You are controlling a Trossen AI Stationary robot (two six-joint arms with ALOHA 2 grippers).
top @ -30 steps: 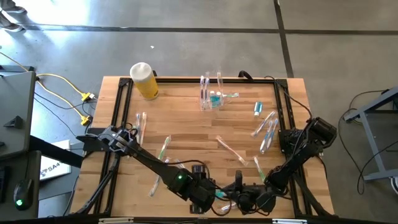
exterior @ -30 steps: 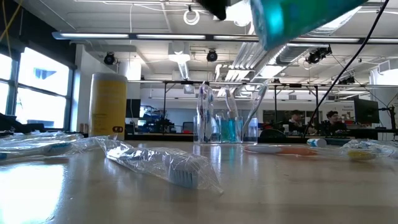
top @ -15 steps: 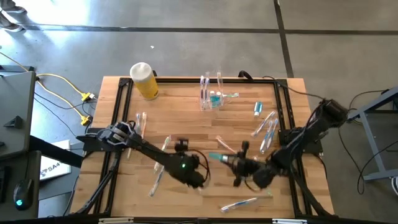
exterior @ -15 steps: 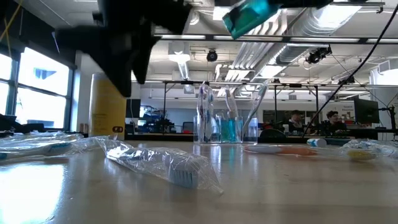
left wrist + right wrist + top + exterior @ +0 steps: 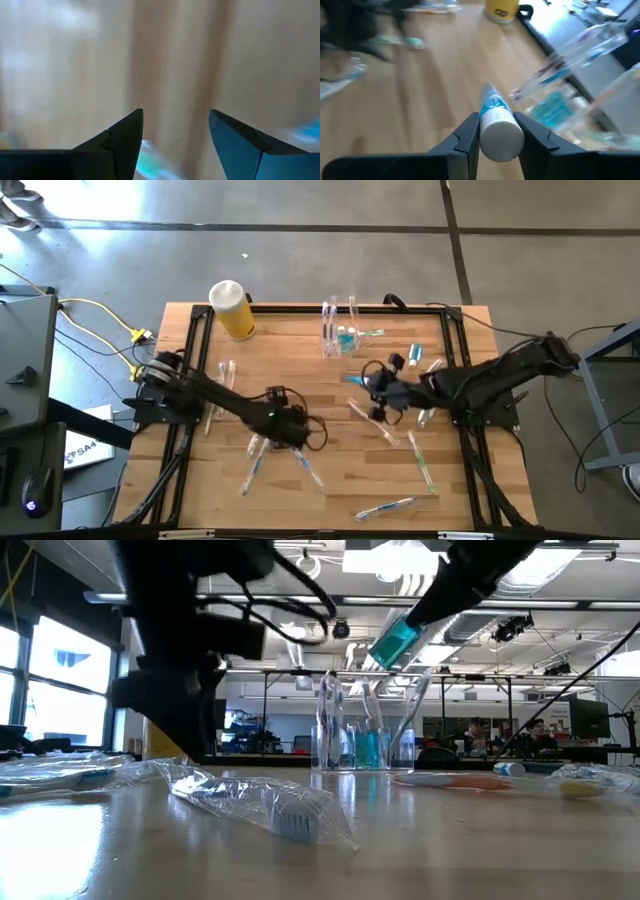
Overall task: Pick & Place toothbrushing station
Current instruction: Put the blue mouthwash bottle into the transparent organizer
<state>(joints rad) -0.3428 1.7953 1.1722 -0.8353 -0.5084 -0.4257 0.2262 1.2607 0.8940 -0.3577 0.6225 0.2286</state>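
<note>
1. The right gripper (image 5: pixel 492 131) clamped a teal white-capped tube (image 5: pixel 496 119) in the air, near the clear cup (image 5: pixel 341 328) (toothbrushes stood in it).
2. The left gripper (image 5: pixel 175 131) hovered with fingers spread and empty over the table (image 5: pixel 300 380), above scattered toothbrushes (image 5: pixel 256 455).

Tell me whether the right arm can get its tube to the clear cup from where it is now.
Probably yes. The right gripper, shut on the teal tube, hangs above the table near the clear cup; nothing stands between them, and the left gripper works elsewhere.
</note>
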